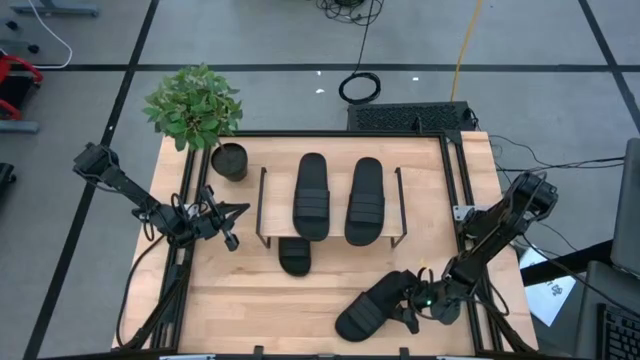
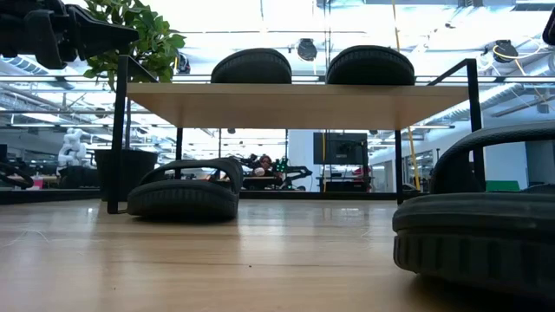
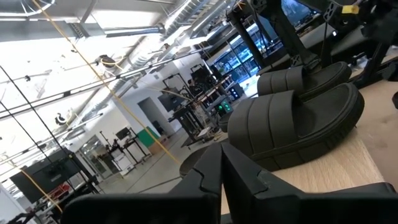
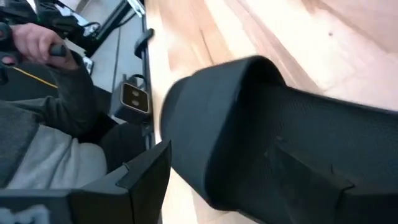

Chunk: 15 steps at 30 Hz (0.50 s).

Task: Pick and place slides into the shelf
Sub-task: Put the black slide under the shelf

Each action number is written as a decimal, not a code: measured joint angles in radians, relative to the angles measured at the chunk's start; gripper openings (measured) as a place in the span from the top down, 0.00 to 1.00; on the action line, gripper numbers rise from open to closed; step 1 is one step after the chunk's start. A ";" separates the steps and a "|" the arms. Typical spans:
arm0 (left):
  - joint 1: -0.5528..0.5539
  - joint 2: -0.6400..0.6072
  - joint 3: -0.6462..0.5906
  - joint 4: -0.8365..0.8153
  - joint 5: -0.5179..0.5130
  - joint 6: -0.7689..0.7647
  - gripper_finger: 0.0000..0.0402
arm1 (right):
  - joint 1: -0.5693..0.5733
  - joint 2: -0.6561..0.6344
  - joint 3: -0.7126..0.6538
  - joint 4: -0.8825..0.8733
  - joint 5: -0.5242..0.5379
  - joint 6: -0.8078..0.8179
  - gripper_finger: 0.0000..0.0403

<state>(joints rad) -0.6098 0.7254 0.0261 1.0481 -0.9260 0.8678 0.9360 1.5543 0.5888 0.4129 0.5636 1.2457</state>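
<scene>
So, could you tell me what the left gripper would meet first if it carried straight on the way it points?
Probably the shelf: the left gripper points right, toward its near side frame. It hangs above the table, so its height against the frame is unclear.

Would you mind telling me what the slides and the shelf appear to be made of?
The slides look like matte black rubber or foam: ribbed straps, thick dull soles. The shelf seems to be a light wooden board, faint grain showing, on thin black frames, probably painted metal.
</scene>
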 joint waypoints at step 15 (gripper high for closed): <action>0.000 0.000 0.000 0.000 0.009 -0.006 1.00 | -0.032 0.193 0.066 0.181 -0.085 -0.042 0.36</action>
<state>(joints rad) -0.6098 0.7254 0.0265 1.0485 -0.9170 0.8616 0.9043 1.7474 0.6551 0.5944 0.4782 1.2039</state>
